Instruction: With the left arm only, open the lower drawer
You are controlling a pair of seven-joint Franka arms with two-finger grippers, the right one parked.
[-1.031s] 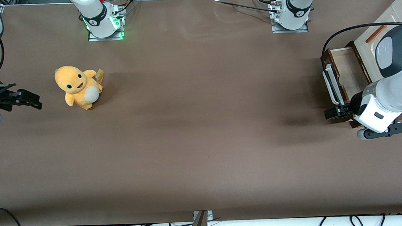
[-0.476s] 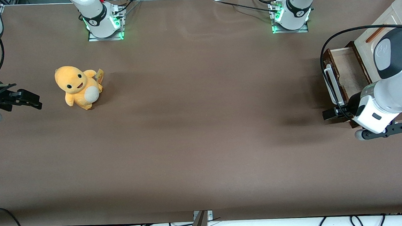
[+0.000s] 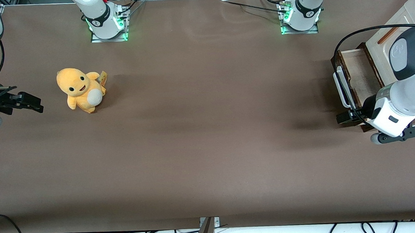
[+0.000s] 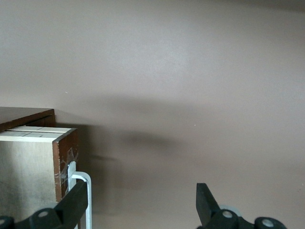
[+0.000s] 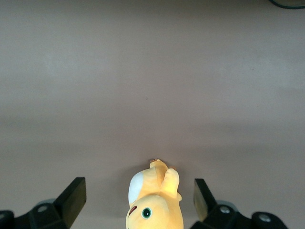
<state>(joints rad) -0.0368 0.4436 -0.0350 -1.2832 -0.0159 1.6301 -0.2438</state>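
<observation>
The lower drawer (image 3: 361,74) stands pulled out of the cream-white cabinet (image 3: 381,46) at the working arm's end of the table, and its light tan inside shows. Its white bar handle (image 3: 340,86) runs along the dark brown front. The left arm (image 3: 409,82) reaches over the drawer. Its gripper (image 3: 344,117) is high above the drawer's front corner nearest the front camera. In the left wrist view the gripper (image 4: 140,205) is open wide with nothing between the fingers. One finger (image 4: 71,205) sits above the handle's end (image 4: 86,191), over the drawer's corner (image 4: 64,160).
An orange plush toy (image 3: 80,90) sits on the brown table (image 3: 208,131) toward the parked arm's end, also seen as the plush toy (image 5: 152,202) between the parked gripper's fingers. Two arm bases (image 3: 106,20) stand along the table's edge farthest from the front camera.
The gripper shifted slightly toward the parked arm's end and back again, staying above the drawer's front corner. The drawer stays pulled out. The working arm's base light turned green.
</observation>
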